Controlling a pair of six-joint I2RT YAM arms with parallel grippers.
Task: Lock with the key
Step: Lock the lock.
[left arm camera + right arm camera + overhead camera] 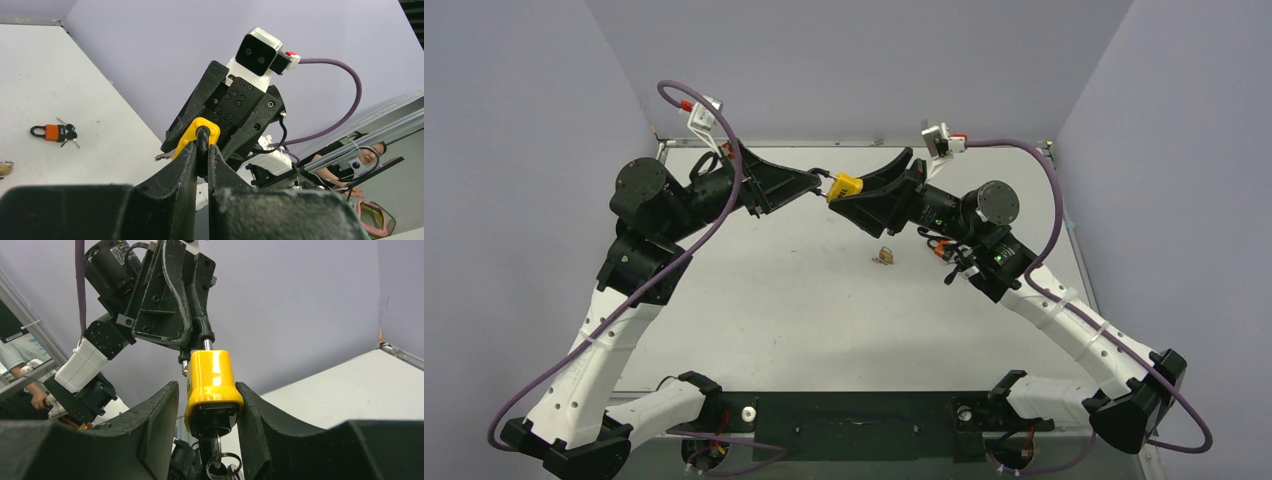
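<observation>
Near the far edge of the bench (764,320), left tool (816,183) pinches shackle (202,137), right tool (206,390) clasps padlock (212,371); next likely push shut, turn key (216,447).

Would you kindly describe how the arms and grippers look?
Both the left arm and right arm have white links with black joints. The left gripper and right gripper have black wedge-shaped fingers, each topped by a white camera on a purple cable.

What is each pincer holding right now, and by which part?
A yellow padlock: left pincer clamps the shackle, right pincer grips the body.
</observation>
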